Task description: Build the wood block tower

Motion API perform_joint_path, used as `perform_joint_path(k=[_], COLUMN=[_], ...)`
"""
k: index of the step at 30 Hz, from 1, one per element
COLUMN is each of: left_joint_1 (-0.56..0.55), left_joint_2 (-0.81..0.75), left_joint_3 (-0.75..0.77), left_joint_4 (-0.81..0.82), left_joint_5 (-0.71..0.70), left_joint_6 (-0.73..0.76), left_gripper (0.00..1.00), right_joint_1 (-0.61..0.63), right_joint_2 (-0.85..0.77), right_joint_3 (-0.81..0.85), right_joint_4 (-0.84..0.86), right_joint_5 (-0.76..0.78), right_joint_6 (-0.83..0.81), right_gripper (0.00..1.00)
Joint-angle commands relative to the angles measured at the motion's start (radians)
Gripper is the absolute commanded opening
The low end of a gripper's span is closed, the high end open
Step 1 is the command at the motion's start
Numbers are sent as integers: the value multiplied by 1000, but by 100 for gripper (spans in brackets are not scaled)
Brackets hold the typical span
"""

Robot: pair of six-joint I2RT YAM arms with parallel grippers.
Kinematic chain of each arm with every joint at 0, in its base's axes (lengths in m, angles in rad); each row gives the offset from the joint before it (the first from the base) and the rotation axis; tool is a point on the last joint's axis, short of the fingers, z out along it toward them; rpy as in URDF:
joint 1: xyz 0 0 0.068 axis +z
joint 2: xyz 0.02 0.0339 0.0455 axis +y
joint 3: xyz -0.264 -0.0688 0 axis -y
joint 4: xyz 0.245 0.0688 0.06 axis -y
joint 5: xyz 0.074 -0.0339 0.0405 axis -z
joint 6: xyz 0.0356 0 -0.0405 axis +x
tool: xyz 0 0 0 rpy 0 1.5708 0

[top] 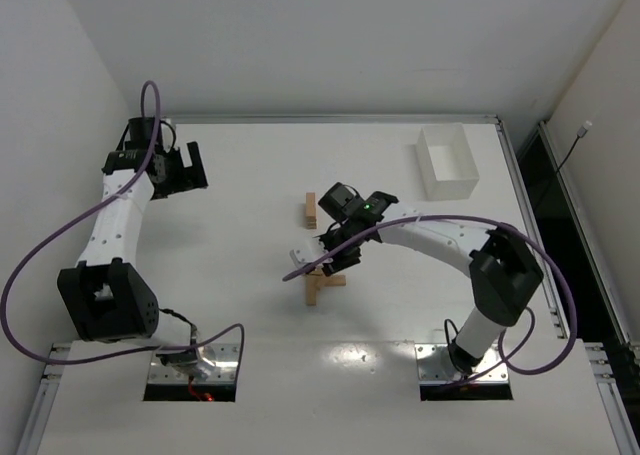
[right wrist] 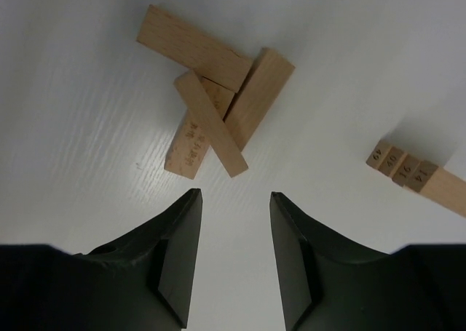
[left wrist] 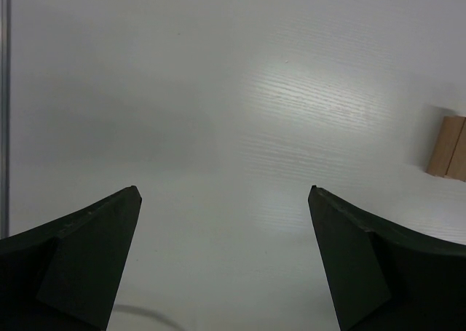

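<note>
The right tool (right wrist: 234, 196) is part way open, with nothing between its two black fingers. It hangs just above the white counter (top: 250, 175).

A loose pile of small flat light-brown wooden blocks (right wrist: 218, 91) lies at about 12 o'clock from this tool in the right wrist view, near but not touching it. I count four. The top block (right wrist: 211, 124) lies slanted across two others, so I think it is the one to take first.

At about 2 o'clock from the tool lies a row of the same wooden blocks (right wrist: 408, 172), flat and side by side, with small numbers on their ends. This may be the bottom of the tower. In the top view the row sits at 12 o'clock from the pile, a little apart.

The blocks look light, hard and smooth. They will not bend or break, but I think they could slip or twist. The best hold is likely on the two long thin sides, right at the middle, so the block stays level.

The left tool (left wrist: 223, 193) is wide open and holds nothing. It is far off, at about 10 o'clock on the counter.
</note>
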Motion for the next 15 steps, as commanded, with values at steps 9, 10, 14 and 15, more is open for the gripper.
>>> perform_joint_path(k=[9,10,14,15], left_joint_1=[62,71,81,90], left_joint_2=[49,49,69,69], left_joint_3=[28,28,28,28], left_joint_4=[-8,-18,-18,-18], left_joint_5=[95,95,107,118], left_joint_6=[13,13,13,13], left_gripper=[99,99,99,99], right_joint_1=[83,83,83,83], right_joint_2=[114,125,175,185], right_joint_3=[15,15,52,61], right_joint_4=[10,-2,-13,-13], right_joint_5=[-46,-46,-36,-27], right_joint_6=[-124,-124,-142,-142], right_gripper=[39,39,39,39])
